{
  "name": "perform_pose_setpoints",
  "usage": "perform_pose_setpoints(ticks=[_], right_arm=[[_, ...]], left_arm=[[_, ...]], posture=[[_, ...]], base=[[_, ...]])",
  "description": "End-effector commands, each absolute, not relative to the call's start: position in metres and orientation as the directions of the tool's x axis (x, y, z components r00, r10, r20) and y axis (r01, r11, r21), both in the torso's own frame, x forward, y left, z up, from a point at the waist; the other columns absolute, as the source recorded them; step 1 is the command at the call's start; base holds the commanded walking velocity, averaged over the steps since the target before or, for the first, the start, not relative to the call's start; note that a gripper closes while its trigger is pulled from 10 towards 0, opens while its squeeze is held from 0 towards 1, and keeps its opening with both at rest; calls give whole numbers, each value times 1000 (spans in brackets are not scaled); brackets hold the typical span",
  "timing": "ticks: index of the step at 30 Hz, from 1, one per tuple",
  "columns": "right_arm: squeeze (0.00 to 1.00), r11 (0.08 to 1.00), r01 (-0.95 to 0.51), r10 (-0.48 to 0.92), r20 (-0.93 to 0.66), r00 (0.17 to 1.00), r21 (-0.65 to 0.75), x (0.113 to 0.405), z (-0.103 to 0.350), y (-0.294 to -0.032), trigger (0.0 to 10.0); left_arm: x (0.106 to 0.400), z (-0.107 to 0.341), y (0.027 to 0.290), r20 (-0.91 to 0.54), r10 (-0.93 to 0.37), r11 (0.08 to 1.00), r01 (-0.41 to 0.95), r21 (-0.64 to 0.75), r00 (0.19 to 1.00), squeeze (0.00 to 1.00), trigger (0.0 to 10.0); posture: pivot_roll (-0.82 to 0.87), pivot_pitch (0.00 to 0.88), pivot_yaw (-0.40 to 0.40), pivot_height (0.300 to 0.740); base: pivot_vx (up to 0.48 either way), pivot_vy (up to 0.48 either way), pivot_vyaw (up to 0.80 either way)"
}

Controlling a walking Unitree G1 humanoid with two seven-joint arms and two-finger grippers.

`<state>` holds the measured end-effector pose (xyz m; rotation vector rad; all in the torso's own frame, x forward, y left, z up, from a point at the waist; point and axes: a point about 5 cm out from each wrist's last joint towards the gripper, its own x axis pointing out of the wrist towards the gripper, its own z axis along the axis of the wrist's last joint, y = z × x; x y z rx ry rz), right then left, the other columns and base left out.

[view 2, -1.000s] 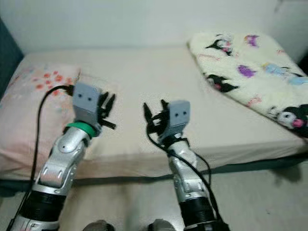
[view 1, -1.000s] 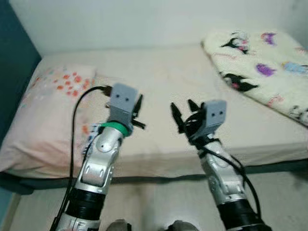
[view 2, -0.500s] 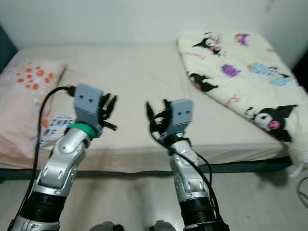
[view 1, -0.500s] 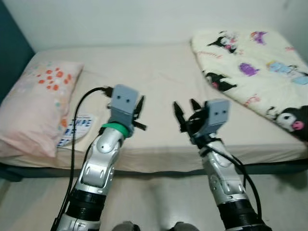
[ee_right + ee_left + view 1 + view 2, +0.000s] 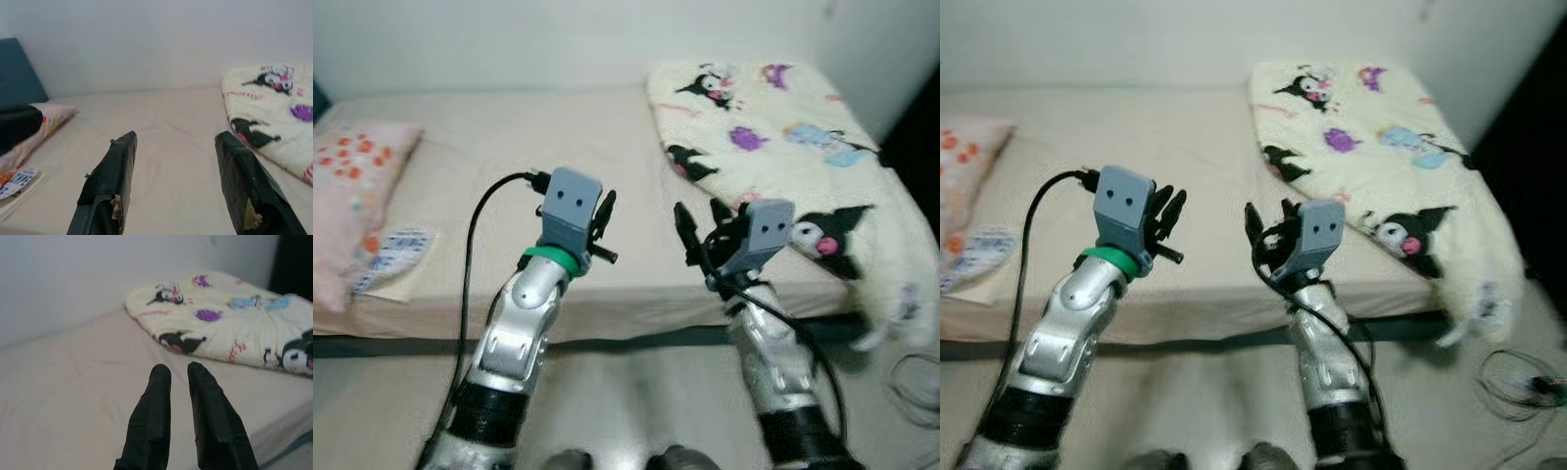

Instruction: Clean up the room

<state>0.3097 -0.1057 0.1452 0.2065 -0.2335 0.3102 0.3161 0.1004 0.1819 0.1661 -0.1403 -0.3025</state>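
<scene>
A bed [image 5: 509, 137] with a cream sheet lies before me. On its right side a cream blanket [image 5: 773, 137] with black and purple cartoon figures is bunched up and hangs over the front corner. A pink flowered pillow [image 5: 347, 186] lies at the left end, with a printed white packet [image 5: 396, 257] beside it. My left gripper [image 5: 603, 211] is raised over the bed's front edge, its fingers [image 5: 156, 396] nearly touching and holding nothing. My right gripper [image 5: 698, 217] is held up beside it, open and empty, fingers [image 5: 117, 166] wide apart.
A white wall runs behind the bed. A dark opening [image 5: 1528, 147] stands at the far right. A thin cable [image 5: 1523, 387] lies coiled on the pale floor at the right. A teal headboard [image 5: 17, 68] stands at the pillow end.
The whole picture has slid left, so the camera has turned to the right: the pillow is now at the left edge and the blanket's end is in view. Both arms keep their pose.
</scene>
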Motion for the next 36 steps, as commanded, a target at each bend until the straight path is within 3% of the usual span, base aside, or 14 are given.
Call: perform_pose_setpoints(ticks=[1,22,28,36], right_arm=[[0,931,-326,283,237,929,165,308,141,-106,10000],[0,931,-325,282,234,930,167,306,140,-105,10000],[0,930,-329,288,236,928,163,305,140,-104,10000],[0,929,-350,314,241,918,123,304,141,-101,10000]], left_arm=[[315,176,101,85,-305,941,286,182,949,0,10000],[315,175,100,63,-313,937,297,183,948,0,10000],[316,175,99,64,-326,930,308,200,943,0,10000],[318,176,100,76,-313,933,292,209,947,0,10000]], posture=[[-45,24,63,721],[-46,30,69,721],[-47,28,70,721],[-49,25,69,721]], base=[[0,-398,0],[0,-388,0],[0,0,0],[474,0,0]])
